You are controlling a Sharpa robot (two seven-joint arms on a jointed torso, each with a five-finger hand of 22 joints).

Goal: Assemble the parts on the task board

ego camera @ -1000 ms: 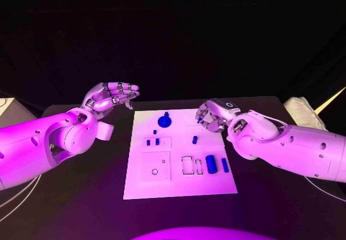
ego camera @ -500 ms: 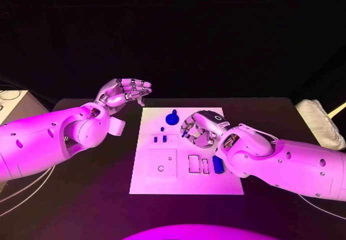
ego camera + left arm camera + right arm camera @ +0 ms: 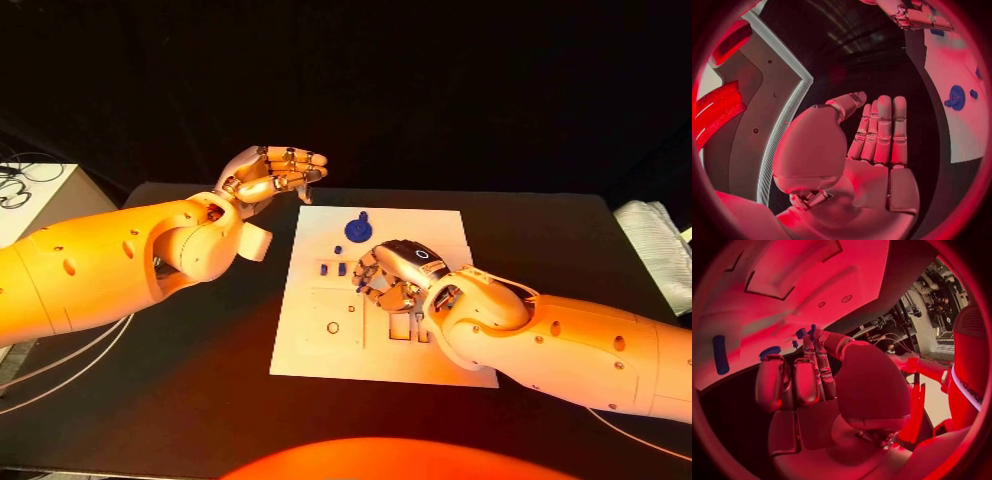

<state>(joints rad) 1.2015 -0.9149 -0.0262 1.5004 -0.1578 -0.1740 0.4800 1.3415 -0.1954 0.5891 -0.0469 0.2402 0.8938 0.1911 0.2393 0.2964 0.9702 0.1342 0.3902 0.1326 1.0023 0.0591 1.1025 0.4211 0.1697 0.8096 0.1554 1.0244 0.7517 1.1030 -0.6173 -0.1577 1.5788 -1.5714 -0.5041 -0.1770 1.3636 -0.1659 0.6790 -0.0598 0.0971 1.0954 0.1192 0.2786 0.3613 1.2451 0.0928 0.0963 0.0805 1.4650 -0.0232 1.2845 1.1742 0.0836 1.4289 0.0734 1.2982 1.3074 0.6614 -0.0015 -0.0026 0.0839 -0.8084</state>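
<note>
The white task board [image 3: 325, 345] lies in the middle of the black table. A round blue part with a knob [image 3: 356, 228] sits near the board's far edge, with small blue pieces [image 3: 333, 268] nearer, left of my right hand. My right hand [image 3: 392, 277] hangs low over the board's middle, fingers bent down. In the right wrist view its fingertips [image 3: 812, 336] reach close to small blue pieces [image 3: 798, 333]; whether they touch is unclear. A blue bar [image 3: 720, 354] lies further off. My left hand [image 3: 274, 172] is raised by the board's far left corner, holding nothing.
A pale box with cables [image 3: 36, 195] stands off the table's left side. A white cloth-like bundle [image 3: 661, 245] lies past the table's right edge. Bare black table [image 3: 188, 380] stretches left of and in front of the board.
The camera has shifted. My right hand has come from the board's far right edge in over its middle, covering the small blue peg there. My left hand stays raised at the far left corner.
</note>
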